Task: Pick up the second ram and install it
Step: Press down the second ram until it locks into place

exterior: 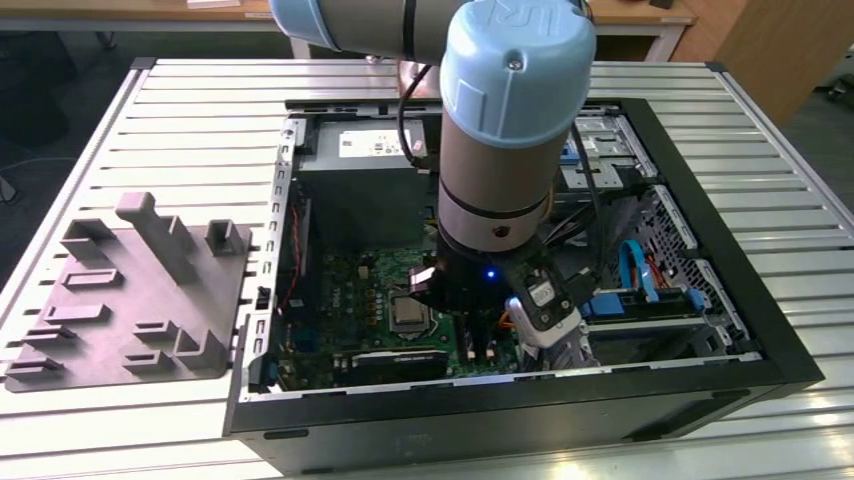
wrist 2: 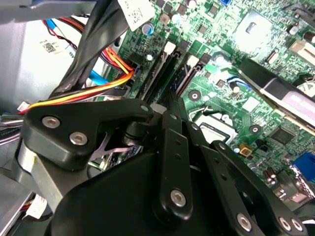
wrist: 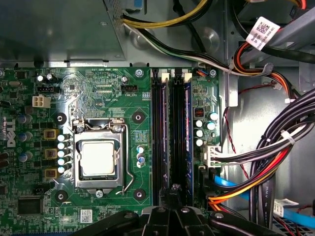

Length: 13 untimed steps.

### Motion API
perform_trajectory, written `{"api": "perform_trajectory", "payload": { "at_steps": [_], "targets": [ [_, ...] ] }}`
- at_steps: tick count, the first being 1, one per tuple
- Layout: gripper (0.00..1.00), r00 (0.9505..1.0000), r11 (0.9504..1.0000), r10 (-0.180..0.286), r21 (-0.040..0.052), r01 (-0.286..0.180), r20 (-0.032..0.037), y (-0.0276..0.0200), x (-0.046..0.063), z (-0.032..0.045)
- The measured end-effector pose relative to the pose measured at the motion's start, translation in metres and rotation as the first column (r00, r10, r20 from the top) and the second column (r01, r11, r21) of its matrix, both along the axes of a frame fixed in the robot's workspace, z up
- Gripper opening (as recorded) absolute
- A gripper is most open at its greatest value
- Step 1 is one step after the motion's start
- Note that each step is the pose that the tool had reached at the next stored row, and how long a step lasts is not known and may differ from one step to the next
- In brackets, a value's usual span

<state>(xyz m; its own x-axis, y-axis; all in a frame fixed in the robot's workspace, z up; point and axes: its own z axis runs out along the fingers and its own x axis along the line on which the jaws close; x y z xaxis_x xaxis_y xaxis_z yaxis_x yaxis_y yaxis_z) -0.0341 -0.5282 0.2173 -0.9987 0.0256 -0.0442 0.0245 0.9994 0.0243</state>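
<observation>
Over the green motherboard's (wrist: 98, 98) black memory slots (wrist: 157, 142), our black gripper is shut and empty; misalignment risks jamming the blue-green ram stick (wrist: 187, 142).

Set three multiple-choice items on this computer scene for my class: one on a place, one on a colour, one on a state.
1. Where does the grey tray lie? A) inside the computer B) on the table, at the exterior view's left of the case C) on the floor
2. What colour is the motherboard? A) red B) white C) green
3. The case is: A) open B) shut by a panel C) wrapped
Answers: 1 B, it rests on the slats beside the case; 2 C, green board in both wrist views; 3 A, the arm reaches inside.
</observation>
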Motion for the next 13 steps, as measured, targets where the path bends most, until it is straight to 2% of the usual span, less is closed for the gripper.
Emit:
{"api": "perform_trajectory", "payload": {
  "at_steps": [3, 13],
  "targets": [
    [0.1, 1.0, 1.0, 0.0, 0.0021, 0.0, 0.0006, 0.0003, 0.0, 0.0031],
    [0.1, 1.0, 1.0, 0.0, 0.0, 0.0, 0.0, 0.0, 0.0, 0.0353]
  ]
}}
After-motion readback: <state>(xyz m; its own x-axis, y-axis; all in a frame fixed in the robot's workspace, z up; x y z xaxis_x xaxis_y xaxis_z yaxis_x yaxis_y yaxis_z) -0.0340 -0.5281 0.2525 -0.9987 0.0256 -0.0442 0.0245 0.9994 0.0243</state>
